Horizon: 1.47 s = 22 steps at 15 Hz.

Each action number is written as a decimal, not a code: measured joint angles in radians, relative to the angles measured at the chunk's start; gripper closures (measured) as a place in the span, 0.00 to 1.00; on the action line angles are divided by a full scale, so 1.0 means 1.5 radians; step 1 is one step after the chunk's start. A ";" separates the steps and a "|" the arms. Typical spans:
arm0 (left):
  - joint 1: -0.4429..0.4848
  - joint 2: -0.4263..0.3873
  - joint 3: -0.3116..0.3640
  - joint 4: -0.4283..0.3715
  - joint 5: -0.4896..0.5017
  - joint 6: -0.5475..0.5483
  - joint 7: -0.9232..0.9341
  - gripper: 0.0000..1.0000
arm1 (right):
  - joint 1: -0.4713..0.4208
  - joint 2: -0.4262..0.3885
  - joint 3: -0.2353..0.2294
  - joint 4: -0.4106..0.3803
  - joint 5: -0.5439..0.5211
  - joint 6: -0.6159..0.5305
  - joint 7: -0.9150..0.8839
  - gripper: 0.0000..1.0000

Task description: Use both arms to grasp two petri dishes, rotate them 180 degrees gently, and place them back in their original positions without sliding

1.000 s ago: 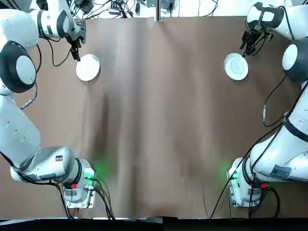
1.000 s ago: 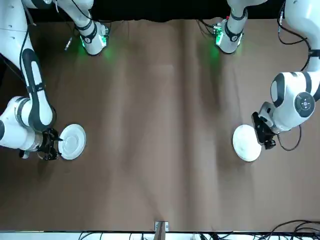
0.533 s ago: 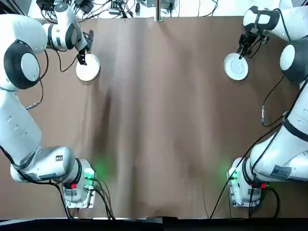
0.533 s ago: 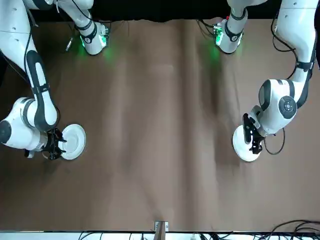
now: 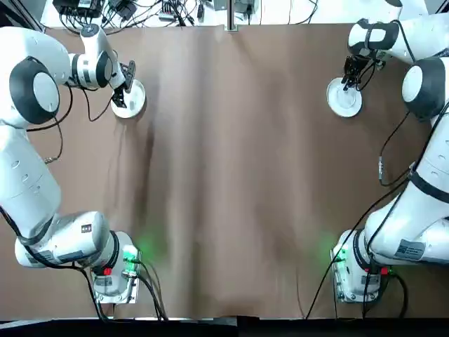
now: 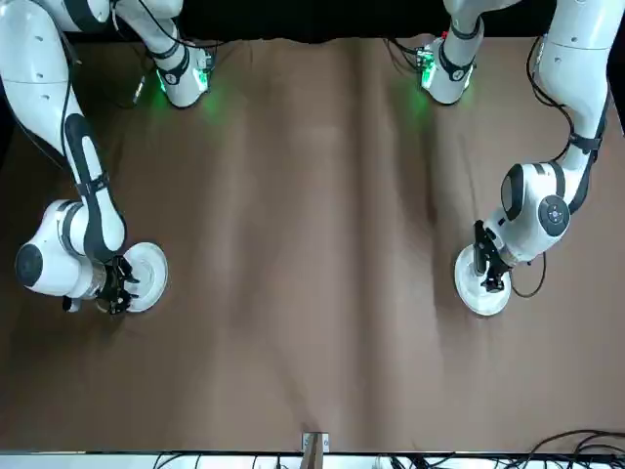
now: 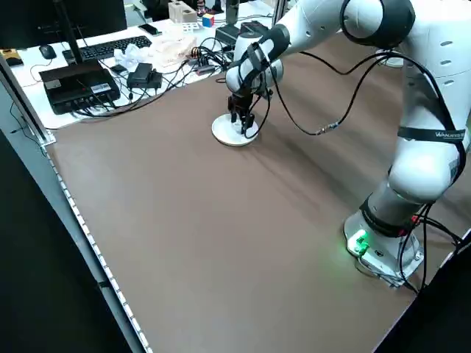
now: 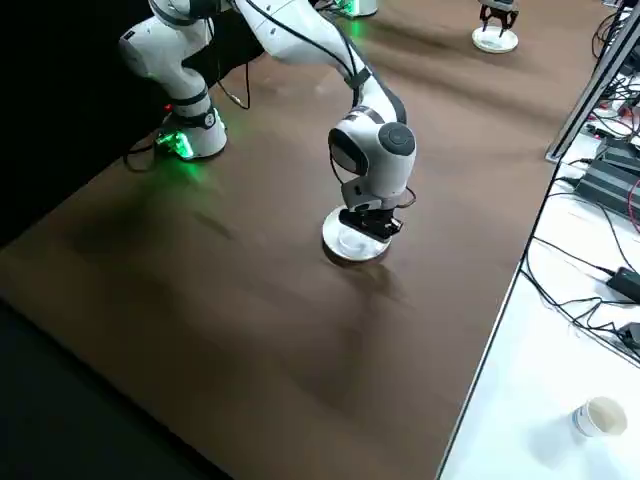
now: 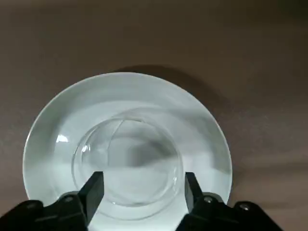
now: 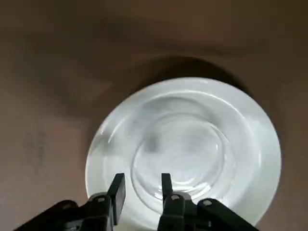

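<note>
Two clear petri dishes on white plates lie on the brown table near its far edge. My left gripper (image 5: 121, 95) hangs low over the left petri dish (image 5: 137, 98). In the left wrist view this gripper (image 9: 143, 190) is open, its fingers (image 9: 94, 190) spread to either side of the dish. My right gripper (image 5: 346, 83) hovers just above the right petri dish (image 5: 345, 105), whose plate has a glossy raised rim. The right wrist view shows that gripper (image 10: 142, 187) open by a narrower gap, with nothing between its fingers, over the dish (image 10: 192, 139).
Both arm bases (image 5: 116, 270) (image 5: 358, 274) glow green at the near edge. Beyond the far edge stands a white bench with cables, a keyboard and electronics (image 7: 81, 77). A paper cup (image 8: 598, 415) sits on the bench at the right side.
Both grippers have swung from beside their dishes to directly over them and have come lower. The dishes have not moved.
</note>
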 joint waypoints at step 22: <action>0.014 0.001 -0.008 -0.046 0.000 0.039 0.003 0.46 | -0.002 0.028 -0.003 0.000 -0.012 0.032 0.000 0.61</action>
